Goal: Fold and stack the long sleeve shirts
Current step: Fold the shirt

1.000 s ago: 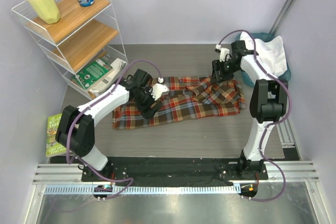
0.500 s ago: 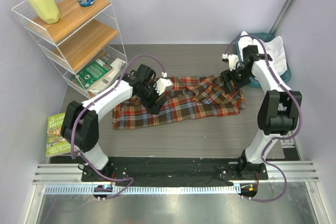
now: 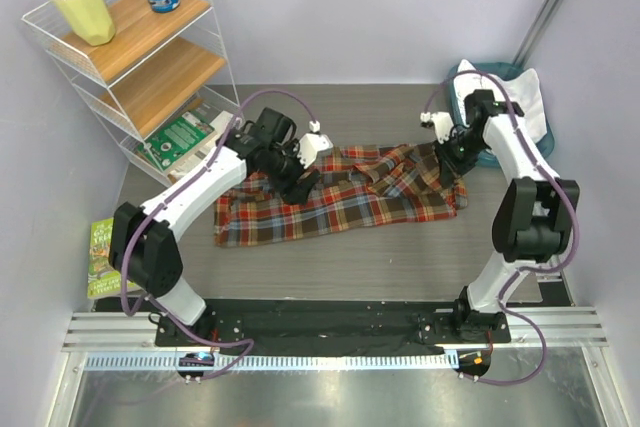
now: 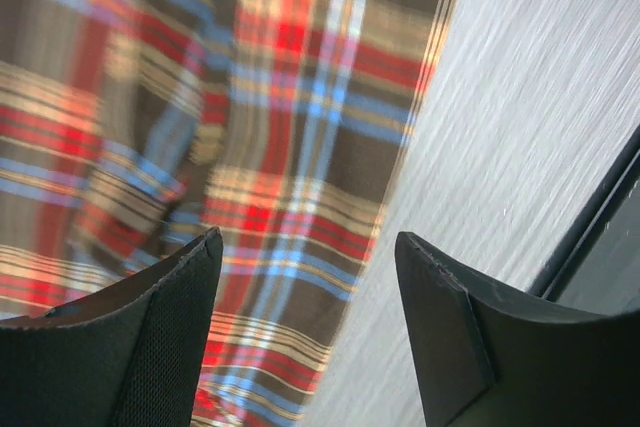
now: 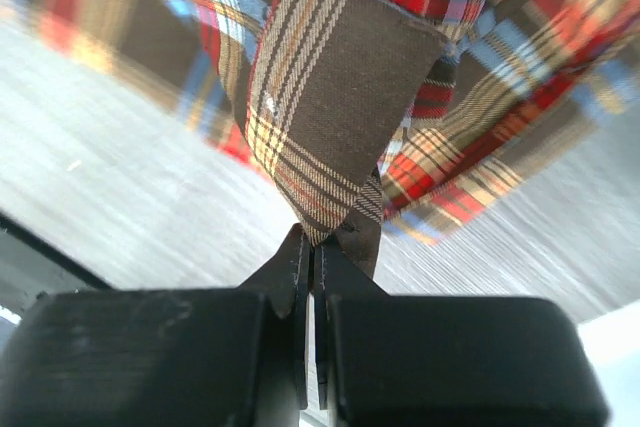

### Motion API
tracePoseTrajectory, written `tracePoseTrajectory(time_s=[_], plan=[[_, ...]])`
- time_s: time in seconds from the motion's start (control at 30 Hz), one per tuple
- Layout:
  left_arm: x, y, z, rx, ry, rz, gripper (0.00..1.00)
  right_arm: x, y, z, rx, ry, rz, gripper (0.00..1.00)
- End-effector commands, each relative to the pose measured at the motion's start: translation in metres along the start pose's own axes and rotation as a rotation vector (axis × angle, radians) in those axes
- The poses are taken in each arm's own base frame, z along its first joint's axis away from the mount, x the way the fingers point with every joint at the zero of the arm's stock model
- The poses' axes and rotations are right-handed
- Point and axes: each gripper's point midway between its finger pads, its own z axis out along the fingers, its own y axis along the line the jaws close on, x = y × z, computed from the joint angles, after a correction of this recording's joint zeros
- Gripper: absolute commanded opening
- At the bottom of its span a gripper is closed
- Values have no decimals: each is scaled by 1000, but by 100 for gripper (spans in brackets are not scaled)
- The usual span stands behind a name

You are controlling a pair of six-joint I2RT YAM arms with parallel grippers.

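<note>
Two shirts were in view. Across the middle of the grey worktop (image 3: 350, 267) the plaid flannel shirt (image 3: 350, 202) lay spread out. The white shirt (image 3: 520, 97) was heaped in the teal basket (image 3: 490, 69) at 2 o'clock. The left end effector (image 4: 305, 247) hovered wide open and empty over the plaid's 11 o'clock edge. The right end effector (image 5: 315, 247) pinched a plaid fold at its 2 o'clock corner.
</note>
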Motion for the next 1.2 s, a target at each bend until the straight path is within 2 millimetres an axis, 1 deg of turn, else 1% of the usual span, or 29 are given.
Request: tracePoseTrajectory(time_s=[0.0,0.03,0.07,0.1,0.17,0.2,0.23,0.27,0.3,0.33,0.37,0.4,0.43,0.47,0.6,0.63,0.67,0.73,0.83,0.87,0.9,0.93,0.97,1.0,1.03,1.07,1.1,1.13,1.17], plan=[[-77,-11,-53,-64,-251,166,74,-27,41,-73,-2,-169,-204,1],[-87,-16,-58,-68,-286,202,76,-26,45,-76,-3,-174,-257,1],[-100,-27,-60,-64,-325,256,81,-25,50,-78,-14,-180,-284,1],[-119,-31,-67,-79,-398,312,91,-20,58,-78,-40,-172,-302,1],[-139,-43,-68,-73,-478,367,99,-19,68,-84,-57,-195,-367,2],[-148,-48,-69,-63,-513,389,100,-15,74,-87,-73,-190,-385,2],[-162,-50,-67,-68,-560,407,100,-14,80,-93,-69,-206,-410,3],[-170,-62,-63,-50,-574,433,100,-15,84,-97,-70,-222,-448,3],[-179,-66,-62,-47,-590,450,100,-11,91,-101,-82,-227,-464,3],[-187,-77,-53,-31,-604,467,100,-10,97,-110,-62,-253,-492,4],[-195,-81,-52,-30,-627,471,100,-9,100,-114,-51,-266,-513,4],[-199,-85,-47,-26,-639,471,100,-10,109,-115,-56,-270,-547,4],[-202,-95,-43,-20,-650,479,100,-11,115,-118,-50,-281,-572,4],[-211,-99,-44,-28,-696,479,100,-10,121,-124,-40,-299,-589,4],[-227,-118,-46,-39,-808,518,100,-9,141,-139,-38,-347,-638,6],[-229,-127,-47,-25,-828,544,100,-8,144,-141,-37,-350,-646,7],[-231,-131,-44,-19,-833,568,100,-7,149,-142,-43,-351,-662,7],[-233,-141,-42,29,-841,581,100,-4,153,-146,-34,-358,-688,8],[-238,-151,-33,70,-838,585,100,0,160,-149,-31,-363,-729,8],[-242,-155,-34,81,-848,594,100,0,163,-149,-33,-365,-735,9],[-242,-157,-26,94,-838,594,100,1,167,-152,-30,-374,-754,9],[-243,-164,-23,107,-838,601,100,1,169,-154,-27,-379,-766,9],[-246,-167,-22,108,-839,606,100,1,173,-156,-31,-384,-773,9],[-243,-169,-13,115,-818,610,100,-1,178,-160,-31,-398,-790,9],[-243,-176,-11,127,-814,616,100,-1,181,-164,-29,-410,-793,10],[-243,-179,-10,133,-812,624,98,-3,184,-168,-27,-425,-798,11],[-243,-180,-9,128,-807,631,94,-4,186,-171,-22,-435,-800,11],[-237,-185,-5,144,-777,626,87,-5,189,-176,-21,-450,-804,12],[-239,-188,-11,153,-778,619,63,-6,192,-179,-23,-464,-793,14]])
